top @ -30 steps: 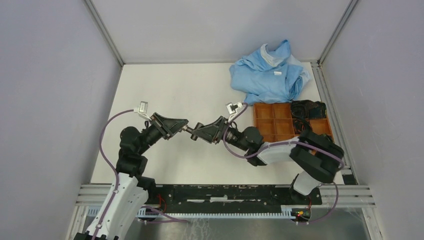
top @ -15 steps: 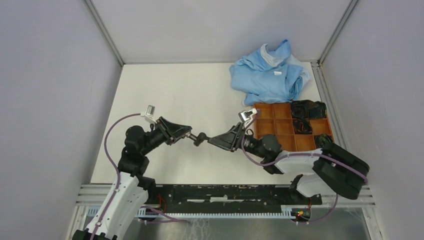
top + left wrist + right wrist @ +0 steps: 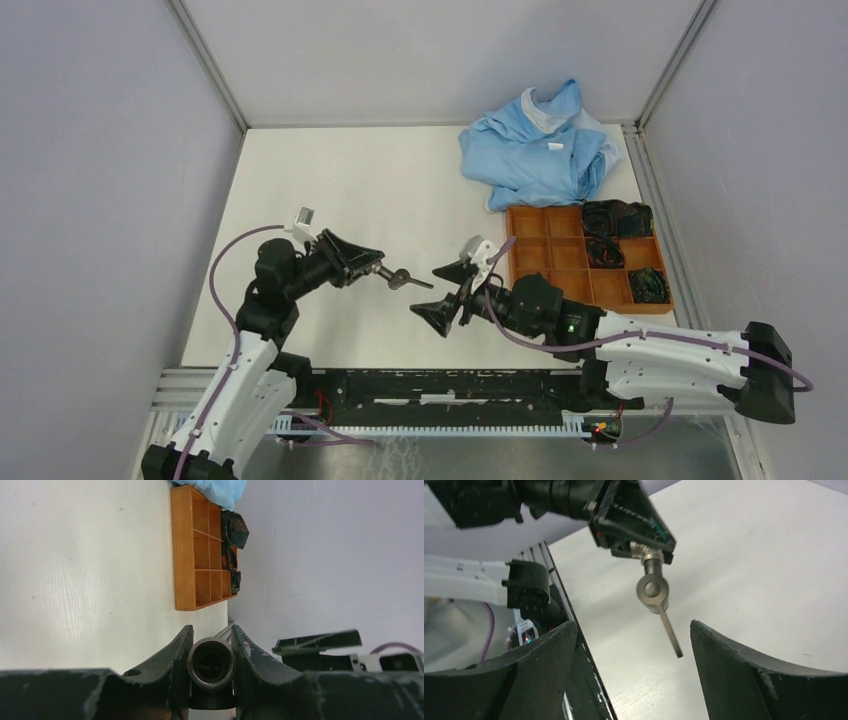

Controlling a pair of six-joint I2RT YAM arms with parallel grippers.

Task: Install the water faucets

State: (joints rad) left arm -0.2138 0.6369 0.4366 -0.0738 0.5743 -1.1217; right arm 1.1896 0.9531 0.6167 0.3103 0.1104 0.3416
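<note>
Water faucet fitting, small and of dark grey metal, with a threaded stub, a round body and a thin straight lever, hangs in the air over the near middle of the white table, not touching it. Whether it is one piece or two joined I cannot tell. The left gripper holds it: its two black fingers are drawn in narrow and pinch the stub end, and from the left wrist view the fitting's round open mouth sits squarely between them. The lever points away from that gripper, toward the right arm. The right gripper faces the fitting from just beside the lever tip, its jaws spread wide and holding nothing; in its own wrist view the fitting shows in the gap between the two broad black fingers, clear of both. Farther right on the table lies an orange tray of square compartments, with tangled black parts in several right-hand ones. A crumpled light blue cloth lies at the far right corner, its edge reaching the tray's far rim
</note>
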